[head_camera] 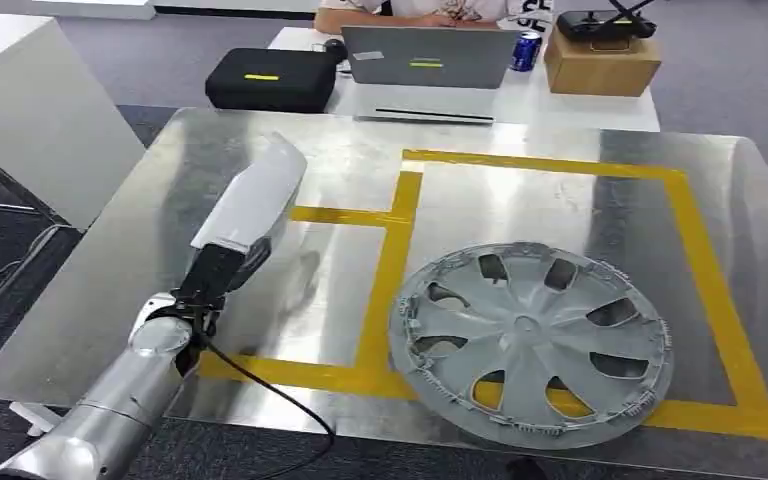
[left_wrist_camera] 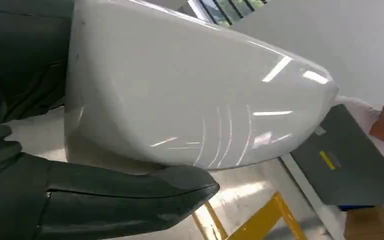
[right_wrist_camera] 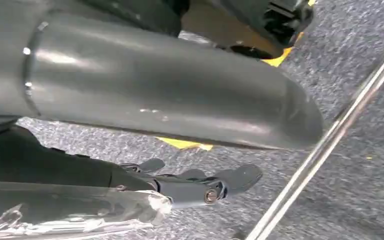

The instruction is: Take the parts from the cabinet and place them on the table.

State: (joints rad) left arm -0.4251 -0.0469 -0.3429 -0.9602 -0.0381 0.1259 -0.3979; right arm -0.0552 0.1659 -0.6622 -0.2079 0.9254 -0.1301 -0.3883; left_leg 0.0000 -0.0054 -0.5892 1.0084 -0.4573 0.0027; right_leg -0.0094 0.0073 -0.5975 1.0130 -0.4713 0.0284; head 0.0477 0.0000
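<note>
My left hand (head_camera: 210,275) holds a white, glossy, curved shell part (head_camera: 255,200) by its near end, above the left half of the metal table (head_camera: 560,210). In the left wrist view the white part (left_wrist_camera: 190,100) lies against the hand (left_wrist_camera: 80,200), with the dark thumb along one side of it. A grey wheel cover (head_camera: 530,340) lies flat on the table at the front right, overlapping the yellow tape (head_camera: 385,290). My right hand (right_wrist_camera: 200,187) hangs over grey carpet with its fingers stretched out and nothing in them.
Behind the table is a white desk with a black case (head_camera: 270,78), a laptop (head_camera: 428,55), a blue can (head_camera: 526,50) and a cardboard box (head_camera: 600,62); a person (head_camera: 410,12) sits there. A white slanted panel (head_camera: 30,110) stands at the left.
</note>
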